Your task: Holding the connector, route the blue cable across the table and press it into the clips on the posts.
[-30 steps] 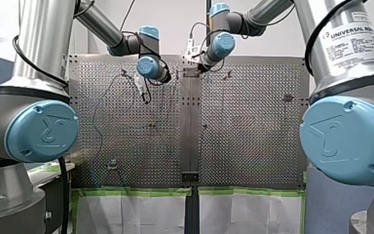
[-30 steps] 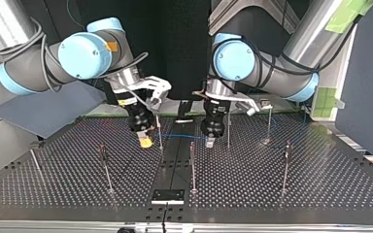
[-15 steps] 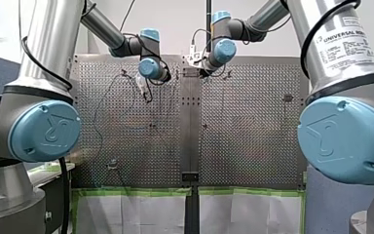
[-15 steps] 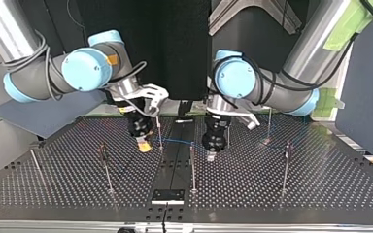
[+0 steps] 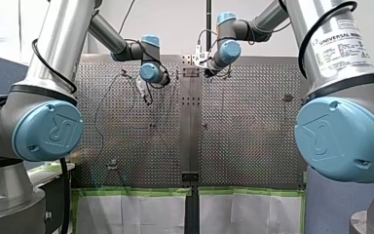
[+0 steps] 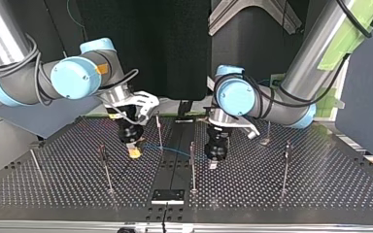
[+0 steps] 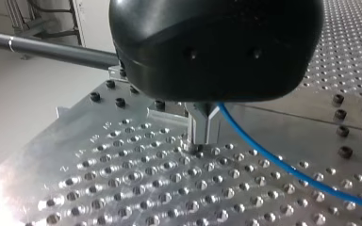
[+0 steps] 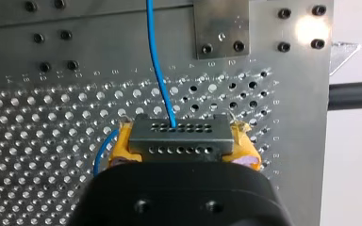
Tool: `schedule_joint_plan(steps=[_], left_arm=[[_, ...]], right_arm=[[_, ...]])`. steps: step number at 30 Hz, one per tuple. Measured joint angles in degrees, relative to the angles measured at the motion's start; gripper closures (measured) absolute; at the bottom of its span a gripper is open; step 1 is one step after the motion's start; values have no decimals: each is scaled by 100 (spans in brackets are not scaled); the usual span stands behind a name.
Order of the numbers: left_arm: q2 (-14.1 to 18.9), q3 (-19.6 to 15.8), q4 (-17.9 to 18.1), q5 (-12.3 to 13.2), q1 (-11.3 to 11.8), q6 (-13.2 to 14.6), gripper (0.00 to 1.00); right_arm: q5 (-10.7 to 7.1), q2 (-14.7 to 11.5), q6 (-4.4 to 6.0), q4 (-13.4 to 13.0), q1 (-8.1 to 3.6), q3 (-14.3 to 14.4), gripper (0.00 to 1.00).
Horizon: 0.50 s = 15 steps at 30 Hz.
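My right gripper (image 8: 184, 153) has its yellow pads shut on a grey connector (image 8: 181, 138) with rows of small holes. The blue cable (image 8: 158, 70) leaves the connector and runs away over the perforated table (image 8: 37, 136). In the top view my right gripper (image 6: 134, 153) hangs low at the left of the middle. The blue cable (image 6: 172, 151) stretches from it towards my left gripper (image 6: 212, 164), to the right of the middle. My left gripper (image 7: 201, 137) has its metal fingers shut just above the table, with the blue cable (image 7: 283, 165) running out beside them.
Thin upright posts stand around the grippers in the top view: one (image 6: 159, 132) between them, one (image 6: 192, 165) nearer the camera, others (image 6: 105, 167) (image 6: 285, 165) towards the sides. A black plate (image 6: 167, 196) sits at the near edge. A central seam (image 5: 190, 126) divides the table.
Both grippers have moved towards the camera in the top view, carrying the cable with them. My right gripper has also drifted slightly to that view's left. Both stay shut.
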Motion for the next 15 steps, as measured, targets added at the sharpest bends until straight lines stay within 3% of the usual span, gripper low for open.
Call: schedule_joint_plan(steps=[12,13,14,15], left_arm=[[-27,38,-149,-3,62,13,100],[-27,38,-180,-36,48,18,91],[-26,37,-206,-63,38,22,74],[-25,36,-234,-91,29,31,74]], right_arm=[[-129,26,-16,-5,-171,-16,100],[-132,25,-28,-4,-177,-15,100],[-133,24,-35,-3,-181,-15,100],[-135,24,-40,-3,-183,-15,100]])
